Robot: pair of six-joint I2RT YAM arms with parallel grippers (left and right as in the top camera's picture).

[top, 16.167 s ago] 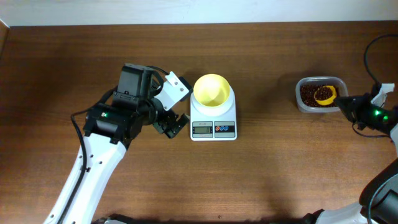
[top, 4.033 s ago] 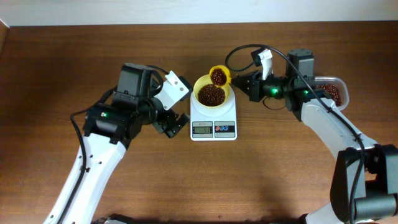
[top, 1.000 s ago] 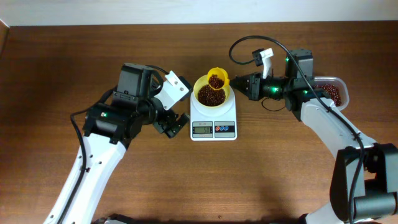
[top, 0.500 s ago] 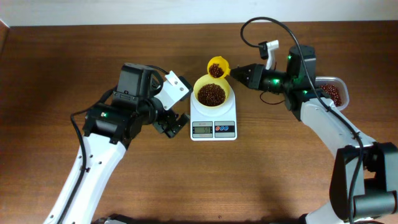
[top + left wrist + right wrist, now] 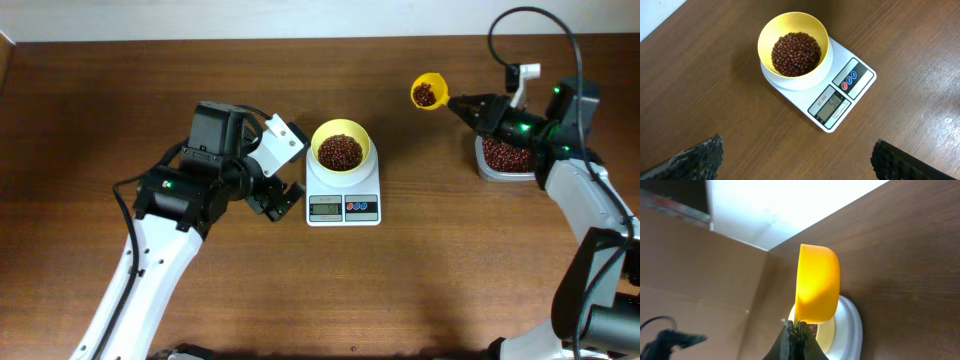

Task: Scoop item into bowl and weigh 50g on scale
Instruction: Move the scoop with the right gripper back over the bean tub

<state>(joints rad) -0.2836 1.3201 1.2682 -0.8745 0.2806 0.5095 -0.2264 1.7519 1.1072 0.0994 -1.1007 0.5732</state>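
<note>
We're pretty much at the finish line here, as far as we can judge. The bowl sits on the scale with a decent heap of beans in it. From the left wrist view the display looks like it reads 50, which is the target.

The right gripper is pinched tight on the handle of the yellow scoop. It holds the scoop up in the air, well clear of the bowl, between the scale and the clear container. There are a few beans in the scoop, so we'd guess what's left is dumping those into the container and parking the scoop.

The left gripper hangs just beside the scale with its fingers spread wide, holding nothing.

As for writing, there's tiny red print next to the display that might say SF-400, but we can't swear to it. The red and blue buttons have no labels we can make out. No other brands anywhere.
</note>
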